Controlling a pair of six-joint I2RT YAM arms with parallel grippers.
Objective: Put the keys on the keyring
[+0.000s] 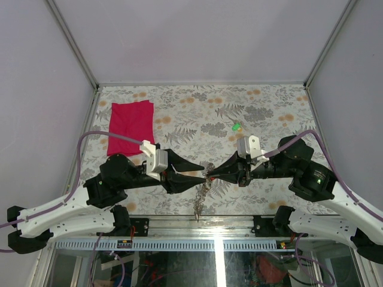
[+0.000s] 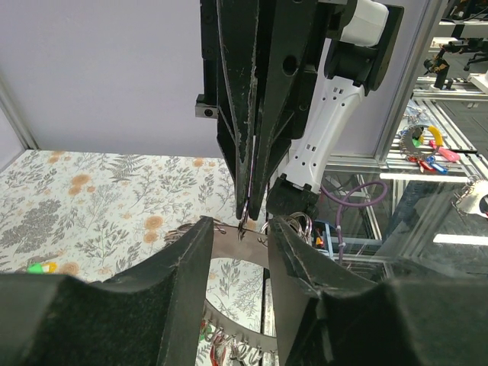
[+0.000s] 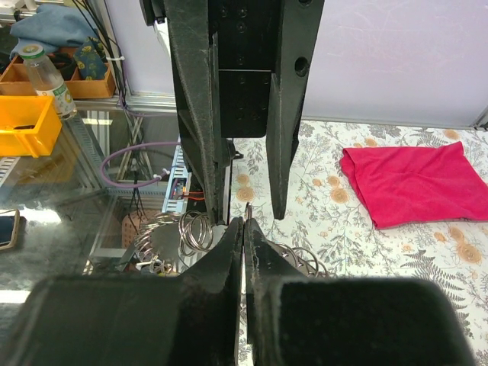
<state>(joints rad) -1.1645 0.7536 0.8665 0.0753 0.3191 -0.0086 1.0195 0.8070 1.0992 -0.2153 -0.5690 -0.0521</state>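
The grey flat keyring (image 1: pixel 202 192) hangs between my two grippers over the table's front edge. In the left wrist view its band (image 2: pixel 229 244) spans the gap between my left gripper's (image 2: pixel 240 223) part-spread jaws, and small keys (image 2: pixel 229 347) fringe its lower rim. My left gripper (image 1: pixel 201 177) is closing on it. My right gripper (image 3: pixel 243 221) is shut, with a thin silver key tip (image 3: pixel 247 207) sticking out, touching the ring's band. Its head is hidden. In the top view it (image 1: pixel 210 174) meets the left one tip to tip. A loose green key (image 1: pixel 236 127) lies on the table beyond.
A red cloth (image 1: pixel 130 127) lies at the table's back left, also in the right wrist view (image 3: pixel 415 183). The table's front rail (image 1: pixel 197 222) runs just under the hanging ring. White walls enclose three sides. A bottle (image 3: pixel 46 69) and orange bins stand outside the cell.
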